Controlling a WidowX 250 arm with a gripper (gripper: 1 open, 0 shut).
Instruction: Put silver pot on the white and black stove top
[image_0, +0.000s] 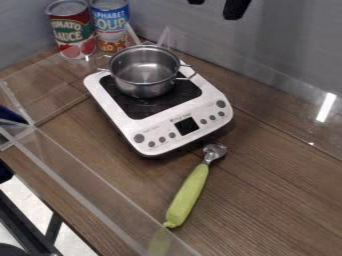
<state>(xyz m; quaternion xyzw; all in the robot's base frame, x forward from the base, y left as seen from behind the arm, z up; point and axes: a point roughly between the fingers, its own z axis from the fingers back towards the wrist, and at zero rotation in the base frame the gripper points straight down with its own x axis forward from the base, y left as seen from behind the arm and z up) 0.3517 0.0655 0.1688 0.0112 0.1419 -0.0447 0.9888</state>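
The silver pot stands upright on the black glass of the white and black stove top, toward its back left. Its side handles show at the rim, and it looks empty. Only the dark fingertips of my gripper poke in at the top edge of the picture, well above and behind the stove. They stand apart with nothing between them, so the gripper is open and touches nothing. The rest of the arm is out of view.
Two labelled tin cans stand behind the stove at the back left. A green-handled utensil lies in front of the stove on the wooden table. A clear panel edge runs along the left front.
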